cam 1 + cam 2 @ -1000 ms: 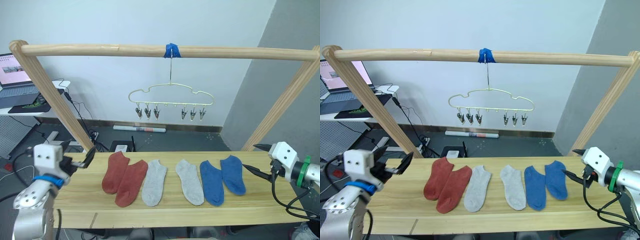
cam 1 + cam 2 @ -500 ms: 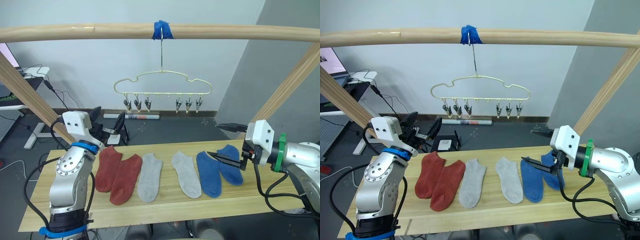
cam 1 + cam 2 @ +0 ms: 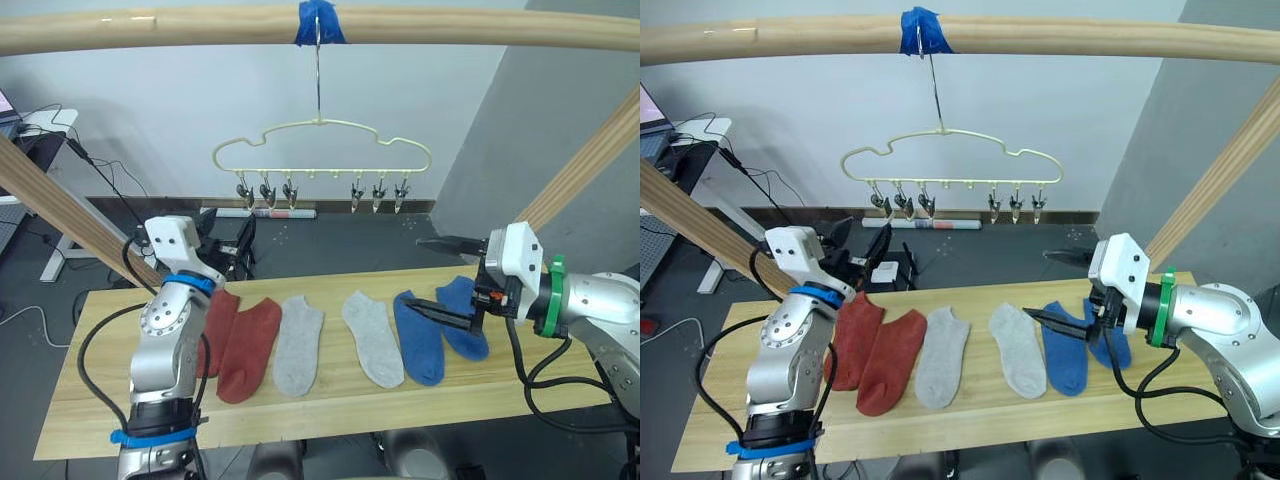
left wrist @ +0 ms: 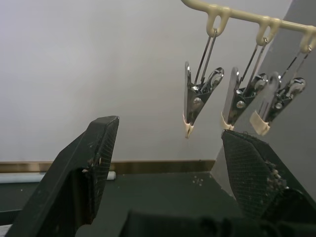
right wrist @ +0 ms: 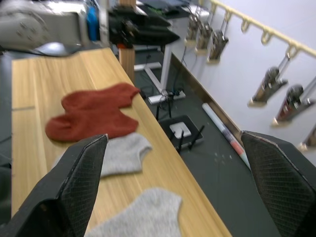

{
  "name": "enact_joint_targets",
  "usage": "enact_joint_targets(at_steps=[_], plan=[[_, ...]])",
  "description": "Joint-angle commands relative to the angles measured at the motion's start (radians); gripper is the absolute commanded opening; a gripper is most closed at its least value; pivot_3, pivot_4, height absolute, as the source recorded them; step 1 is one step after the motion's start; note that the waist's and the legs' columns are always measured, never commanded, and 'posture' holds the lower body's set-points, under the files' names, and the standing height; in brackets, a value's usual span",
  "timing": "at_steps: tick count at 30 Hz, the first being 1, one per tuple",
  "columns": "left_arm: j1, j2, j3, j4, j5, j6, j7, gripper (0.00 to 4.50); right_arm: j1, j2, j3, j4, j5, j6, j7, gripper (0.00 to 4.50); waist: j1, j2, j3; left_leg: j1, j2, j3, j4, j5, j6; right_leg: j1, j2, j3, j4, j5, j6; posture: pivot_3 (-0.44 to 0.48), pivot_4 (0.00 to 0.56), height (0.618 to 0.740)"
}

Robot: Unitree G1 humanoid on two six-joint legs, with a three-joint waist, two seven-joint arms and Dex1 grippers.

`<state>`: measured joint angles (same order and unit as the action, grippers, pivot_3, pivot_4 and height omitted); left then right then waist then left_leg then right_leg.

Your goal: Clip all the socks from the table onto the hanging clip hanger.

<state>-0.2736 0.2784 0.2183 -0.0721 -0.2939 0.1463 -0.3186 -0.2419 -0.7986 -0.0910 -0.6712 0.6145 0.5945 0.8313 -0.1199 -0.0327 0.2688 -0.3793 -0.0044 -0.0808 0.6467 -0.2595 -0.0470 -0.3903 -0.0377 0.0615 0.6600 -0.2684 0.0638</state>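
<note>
Clearly the right gripper (image 3: 440, 275), fingers wide, hovers over the blue socks (image 3: 440, 338), which lie lengthwise away from the robot, while the left gripper (image 3: 232, 245), also wide, faces the hanger (image 3: 320, 150).

Your left gripper (image 3: 227, 243) is up with fingers spread, open air ahead of it; the nearest clips (image 4: 197, 98) hang at its one o'clock, not touching. Above, the wooden pole (image 3: 150, 28) caps the space at twelve, and the slanted leg (image 3: 70, 212) blocks you at nine. Your right gripper (image 3: 446, 276), spread wide, hovers over the blue socks (image 3: 418, 336); its slanted leg (image 3: 585, 165) stands at three. Between hanger (image 3: 320, 150) and table (image 3: 330, 412) the gap is open.
</note>
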Motion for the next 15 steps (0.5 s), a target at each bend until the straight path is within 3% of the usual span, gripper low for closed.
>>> enact_joint_targets(at_steps=[1, 15], plan=[[-0.031, -0.008, -0.01, 0.013, 0.012, -0.062, -0.002, 3.66, -0.041, 0.004, -0.001, -0.058, 0.053, 0.037, -0.027, 4.5, -0.004, -0.002, 0.005, 0.0, 0.0, 0.0, 0.0, 0.0, 0.0, 0.0, 0.0, 0.0, 0.0, 0.0, 0.0, -0.305, 0.305, 0.735], [-0.088, -0.016, 0.02, 0.031, -0.014, -0.108, 0.039, 3.66, -0.074, -0.011, -0.006, -0.076, 0.088, 0.094, -0.065, 4.5, -0.024, -0.002, 0.013, -0.016, 0.0, 0.0, 0.001, 0.0, 0.0, -0.017, -0.001, 0.0, 0.003, 0.001, 0.0, -0.32, 0.312, 0.735]])
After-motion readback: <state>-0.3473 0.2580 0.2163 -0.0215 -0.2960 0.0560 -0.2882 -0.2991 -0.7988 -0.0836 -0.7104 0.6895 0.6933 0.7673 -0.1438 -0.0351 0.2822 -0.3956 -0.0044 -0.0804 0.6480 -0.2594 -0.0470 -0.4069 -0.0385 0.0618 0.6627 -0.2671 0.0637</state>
